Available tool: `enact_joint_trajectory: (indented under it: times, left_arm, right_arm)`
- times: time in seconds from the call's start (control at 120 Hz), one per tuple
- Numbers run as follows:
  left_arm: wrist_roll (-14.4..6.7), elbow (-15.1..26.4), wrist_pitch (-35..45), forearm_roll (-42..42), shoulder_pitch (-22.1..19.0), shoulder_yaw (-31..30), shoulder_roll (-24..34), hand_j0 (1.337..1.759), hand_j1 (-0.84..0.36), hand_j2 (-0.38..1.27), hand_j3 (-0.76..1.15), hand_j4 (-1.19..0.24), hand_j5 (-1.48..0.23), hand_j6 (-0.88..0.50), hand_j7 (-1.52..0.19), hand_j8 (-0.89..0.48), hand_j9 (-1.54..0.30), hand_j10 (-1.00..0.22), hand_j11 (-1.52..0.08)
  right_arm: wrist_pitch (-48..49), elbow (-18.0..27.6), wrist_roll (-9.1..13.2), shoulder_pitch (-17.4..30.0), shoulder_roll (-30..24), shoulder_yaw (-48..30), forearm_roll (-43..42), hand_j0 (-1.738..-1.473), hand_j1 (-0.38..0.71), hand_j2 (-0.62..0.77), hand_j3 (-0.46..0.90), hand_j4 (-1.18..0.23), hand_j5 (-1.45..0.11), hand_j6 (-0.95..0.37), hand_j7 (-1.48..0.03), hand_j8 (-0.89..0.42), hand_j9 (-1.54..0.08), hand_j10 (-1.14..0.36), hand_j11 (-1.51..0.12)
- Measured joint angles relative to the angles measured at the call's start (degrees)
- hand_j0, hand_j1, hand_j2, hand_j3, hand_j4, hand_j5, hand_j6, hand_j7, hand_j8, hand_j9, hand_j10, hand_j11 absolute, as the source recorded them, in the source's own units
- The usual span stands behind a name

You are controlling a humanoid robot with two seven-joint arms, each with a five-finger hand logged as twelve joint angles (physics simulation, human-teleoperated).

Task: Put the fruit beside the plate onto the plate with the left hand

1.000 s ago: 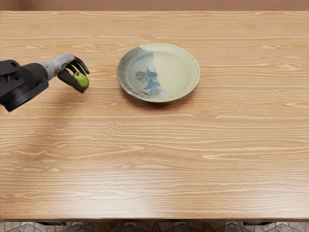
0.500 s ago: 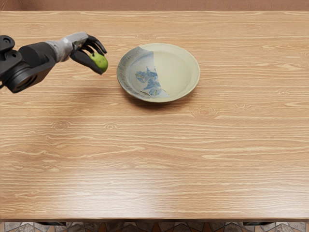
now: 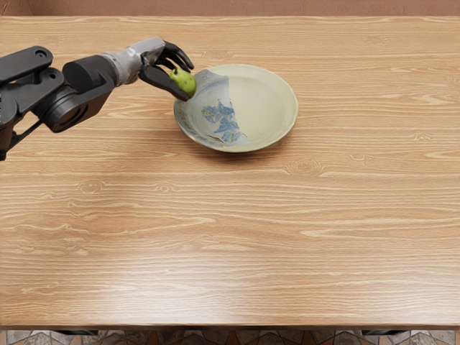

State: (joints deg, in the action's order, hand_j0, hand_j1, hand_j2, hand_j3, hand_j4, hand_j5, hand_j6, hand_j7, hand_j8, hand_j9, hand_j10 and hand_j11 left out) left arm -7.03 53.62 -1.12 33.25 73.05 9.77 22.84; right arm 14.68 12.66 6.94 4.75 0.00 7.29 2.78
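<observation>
A small green fruit (image 3: 184, 80) is held in the black fingers of my left hand (image 3: 172, 70), raised above the table. The hand hovers over the left rim of the plate (image 3: 277, 126), a pale green dish with a blue pattern on its left half. My left arm reaches in from the left edge of the head view. The fruit overlaps the plate's upper left rim in the picture and does not rest on it. No right arm shows.
The plate sits on a wooden table (image 3: 230, 230) that fills the view. The table's front edge runs along the bottom and its far edge along the top.
My left hand has carried the fruit up and to the right, from well left of the plate to over its left rim. The plate has stayed put.
</observation>
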Motion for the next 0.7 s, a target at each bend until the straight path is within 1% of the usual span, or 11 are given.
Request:
enact_joint_trajectory:
  times: [0.225,0.308,0.375,0.433,0.5,0.7]
  left_arm:
    - [0.0,-4.5,0.4,0.5,-0.2,0.1,-6.8,1.656,-0.30,0.40,0.00,-0.65,-0.88,-0.48,-0.88,-0.46,-0.86,-0.66,-0.86]
    - [0.1,-6.1,0.4,0.7,-0.5,0.0,-8.3,1.656,-0.31,0.39,0.00,-0.65,-0.87,-0.47,-0.88,-0.47,-0.86,-0.66,-0.87]
    - [0.1,-7.5,0.4,0.6,-1.0,-0.2,-10.5,1.656,-0.30,0.40,0.00,-0.64,-0.88,-0.49,-0.88,-0.46,-0.86,-0.66,-0.87]
    - [0.1,-8.5,0.5,0.7,-1.0,-0.4,-11.2,1.656,-0.29,0.40,0.00,-0.65,-0.87,-0.49,-0.87,-0.48,-0.86,-0.66,-0.86]
    - [0.1,-9.2,0.5,0.7,-1.5,-0.8,-11.9,1.656,-0.30,0.43,0.00,-0.65,-0.87,-0.50,-0.87,-0.48,-0.86,-0.66,-0.86]
    - [0.2,-9.8,0.4,0.8,-2.4,-1.4,-12.2,1.657,-0.31,0.47,0.00,-0.65,-0.88,-0.51,-0.87,-0.47,-0.86,-0.66,-0.86]
  right_arm:
    - [0.0,0.0,0.0,0.0,0.0,0.0,0.0,-1.658,-0.33,0.00,0.00,-0.02,-0.02,-0.02,-0.02,-0.02,-0.02,-0.02,-0.02]
    - [0.0,0.0,0.0,0.0,0.0,0.0,0.0,-1.658,-0.33,0.00,0.00,-0.02,-0.02,-0.02,-0.02,-0.02,-0.02,-0.02,-0.02]
    - [0.0,0.0,0.0,0.0,0.0,0.0,0.0,-1.658,-0.33,0.00,0.00,-0.02,-0.02,-0.02,-0.02,-0.02,-0.02,-0.02,-0.02]
    - [0.0,0.0,0.0,0.0,0.0,0.0,0.0,-1.658,-0.33,0.00,0.00,-0.02,-0.02,-0.02,-0.02,-0.02,-0.02,-0.02,-0.02]
    - [0.0,0.0,0.0,0.0,0.0,0.0,0.0,-1.658,-0.33,0.00,0.00,-0.02,-0.02,-0.02,-0.02,-0.02,-0.02,-0.02,-0.02]
    - [0.0,0.0,0.0,0.0,0.0,0.0,0.0,-1.658,-0.33,0.00,0.00,-0.02,-0.02,-0.02,-0.02,-0.02,-0.02,-0.02,-0.02]
